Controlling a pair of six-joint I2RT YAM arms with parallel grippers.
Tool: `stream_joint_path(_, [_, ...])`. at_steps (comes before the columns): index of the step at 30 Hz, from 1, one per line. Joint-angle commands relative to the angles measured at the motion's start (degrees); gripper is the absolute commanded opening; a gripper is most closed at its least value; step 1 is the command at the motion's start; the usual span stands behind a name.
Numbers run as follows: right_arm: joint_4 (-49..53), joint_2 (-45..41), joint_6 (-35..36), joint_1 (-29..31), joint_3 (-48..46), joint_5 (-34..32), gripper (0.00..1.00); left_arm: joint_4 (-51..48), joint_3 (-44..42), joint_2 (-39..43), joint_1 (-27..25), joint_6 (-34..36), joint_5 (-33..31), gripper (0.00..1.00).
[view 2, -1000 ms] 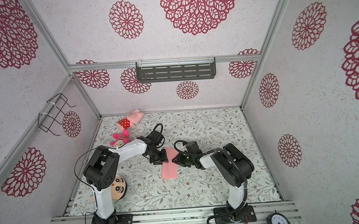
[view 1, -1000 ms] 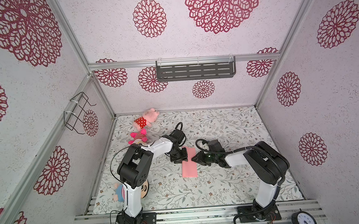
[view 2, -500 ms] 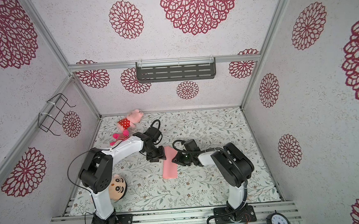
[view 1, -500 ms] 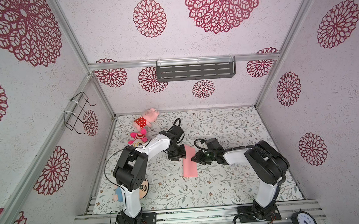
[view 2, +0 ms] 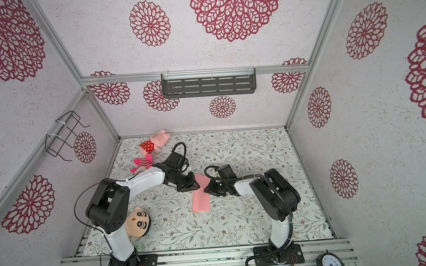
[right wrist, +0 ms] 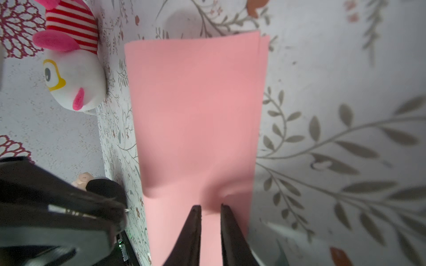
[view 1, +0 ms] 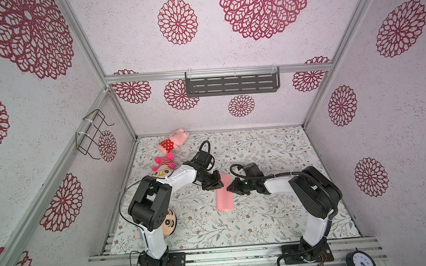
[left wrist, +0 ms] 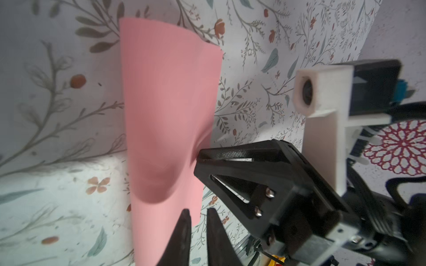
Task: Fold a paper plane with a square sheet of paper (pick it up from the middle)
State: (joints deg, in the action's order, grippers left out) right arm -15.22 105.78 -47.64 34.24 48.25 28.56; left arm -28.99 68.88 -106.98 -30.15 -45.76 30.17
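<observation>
Holding the square sheet of paper (view 1: 224,195), already folded in half to a strip mid-mat, we list: left gripper (view 1: 216,184) narrowed beside one long edge, grip unclear; right gripper (view 1: 231,187) pinching the opposite edge. Nose and wing folds remain.

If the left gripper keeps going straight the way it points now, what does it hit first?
Probably the right gripper: the left gripper points across the folded pink paper at it, and the paper lies between them. Depth there is hard to judge.
</observation>
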Motion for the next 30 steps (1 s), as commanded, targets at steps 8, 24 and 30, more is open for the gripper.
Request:
stream_joint_path(8, [10.28, 4.83, 0.70, 0.22, -1.32, -7.20, 0.21, -6.91, 1.94, -4.54, -0.74, 4.31, -5.32, 0.11])
stream_joint_path(24, [14.81, 5.36, 2.74, 0.25, -0.60, -9.47, 0.20, -14.76, 1.17, -4.63, -0.73, 6.76, -11.84, 0.10])
stream_joint_path(30, [15.40, 5.31, 3.08, 0.21, -0.21, -10.01, 0.20, -16.27, 1.81, -3.56, -0.76, 6.86, -12.86, 0.08])
